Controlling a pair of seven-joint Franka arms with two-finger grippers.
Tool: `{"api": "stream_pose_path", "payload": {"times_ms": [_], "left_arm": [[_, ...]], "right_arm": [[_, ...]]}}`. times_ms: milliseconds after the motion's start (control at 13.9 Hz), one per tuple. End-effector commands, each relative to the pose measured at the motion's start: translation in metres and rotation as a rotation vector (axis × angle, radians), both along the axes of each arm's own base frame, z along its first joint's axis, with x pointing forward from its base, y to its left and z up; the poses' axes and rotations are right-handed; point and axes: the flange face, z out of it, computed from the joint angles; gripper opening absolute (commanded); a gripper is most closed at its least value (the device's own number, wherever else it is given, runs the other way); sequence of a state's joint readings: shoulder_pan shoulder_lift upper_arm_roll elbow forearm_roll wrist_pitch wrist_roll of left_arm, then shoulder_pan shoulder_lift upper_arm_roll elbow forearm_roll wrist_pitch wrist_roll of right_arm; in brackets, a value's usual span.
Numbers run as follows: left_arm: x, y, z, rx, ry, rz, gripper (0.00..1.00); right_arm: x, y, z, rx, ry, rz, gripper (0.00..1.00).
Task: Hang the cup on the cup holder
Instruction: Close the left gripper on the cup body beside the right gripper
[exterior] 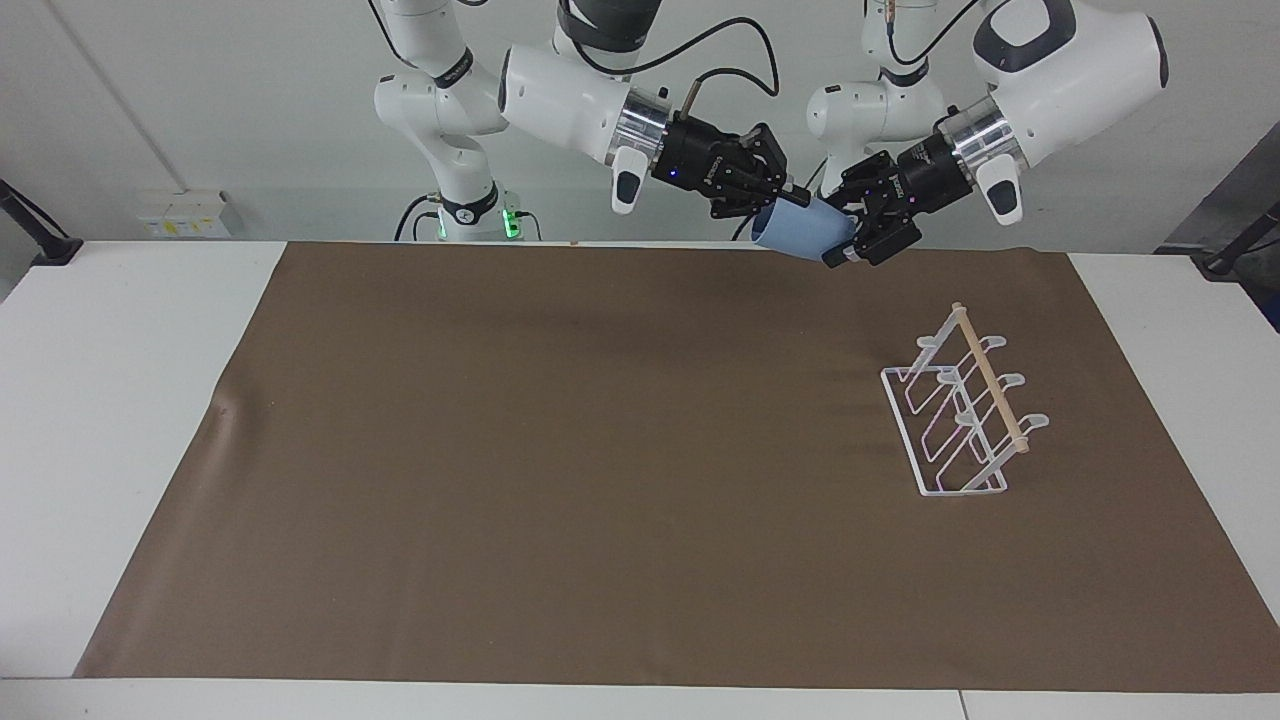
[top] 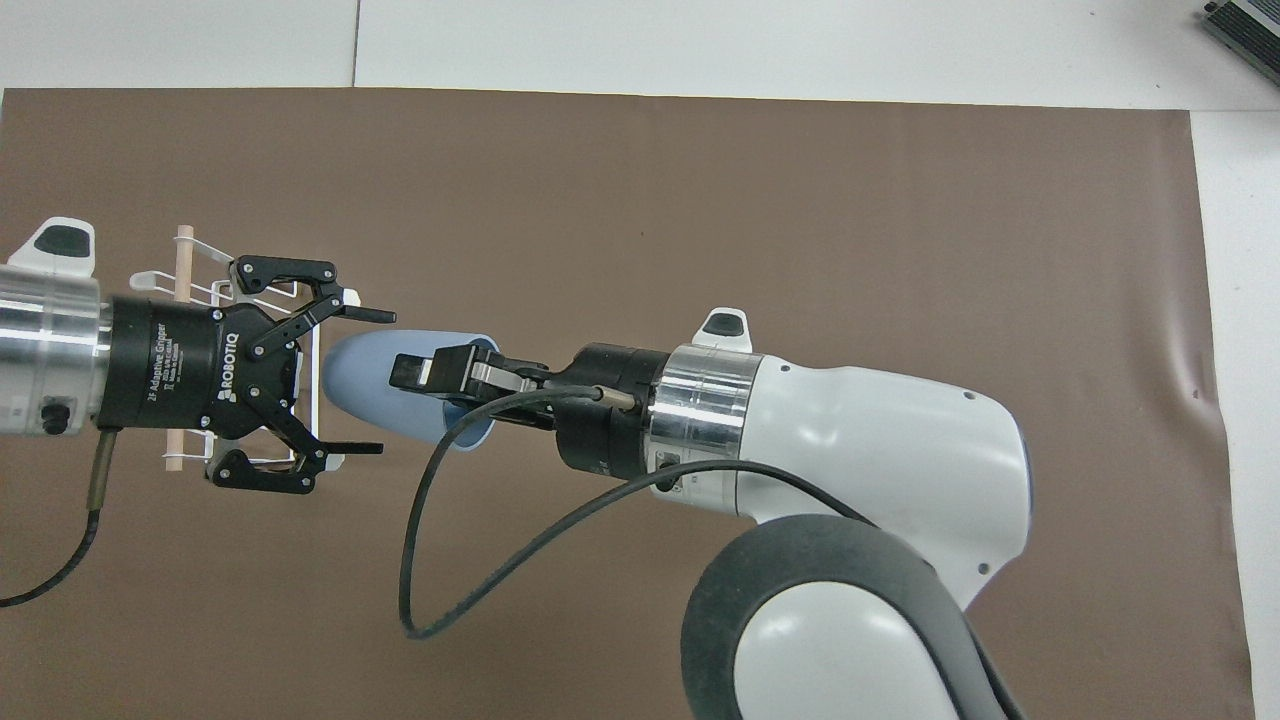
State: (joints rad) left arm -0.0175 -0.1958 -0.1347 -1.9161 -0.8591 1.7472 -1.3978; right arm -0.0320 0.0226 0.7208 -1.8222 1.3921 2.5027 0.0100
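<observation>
looks like a mid-air handover, right gripper (exterior: 790, 203) pinching the cup (exterior: 803, 229) rim while the wide-open left gripper (exterior: 850, 235) straddles its base, next it needs to clamp

Robotics lab: two white arms (exterior: 560, 95) bolted at a white table (exterior: 120, 330) with brown mat (exterior: 560, 450), bare pale wall (exterior: 200, 100), wall sockets (exterior: 182, 214).

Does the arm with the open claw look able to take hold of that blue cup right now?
Probably yes. The left gripper is open, its fingers either side of the cup's closed end. The right gripper holds it by the rim.
</observation>
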Motion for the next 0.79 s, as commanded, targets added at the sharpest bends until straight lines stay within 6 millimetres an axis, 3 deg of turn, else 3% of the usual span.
{"api": "stream_pose_path", "payload": {"times_ms": [0, 72, 215, 287, 717], "left_arm": [[-0.0086, 0.0008, 0.0057, 0.003, -0.010, 0.028, 1.00], [-0.0094, 0.0006, 0.0063, 0.003, -0.006, 0.029, 0.94], [-0.0102, 0.0003, 0.0083, 0.003, -0.008, 0.026, 0.25], [-0.0118, 0.0001, 0.0103, 0.003, -0.012, 0.022, 0.00], [-0.0102, 0.0061, 0.0088, 0.003, -0.007, 0.036, 0.00]], "right_arm": [[0.0002, -0.0018, 0.0051, 0.013, 0.009, -0.014, 0.00], [0.0006, -0.0018, 0.0044, 0.013, 0.011, -0.014, 0.00], [0.0002, -0.0018, 0.0051, 0.013, 0.009, -0.014, 0.00], [0.0001, -0.0018, 0.0043, 0.012, 0.011, -0.014, 0.00], [-0.0004, -0.0011, 0.0043, 0.013, 0.013, -0.013, 0.00]]}}
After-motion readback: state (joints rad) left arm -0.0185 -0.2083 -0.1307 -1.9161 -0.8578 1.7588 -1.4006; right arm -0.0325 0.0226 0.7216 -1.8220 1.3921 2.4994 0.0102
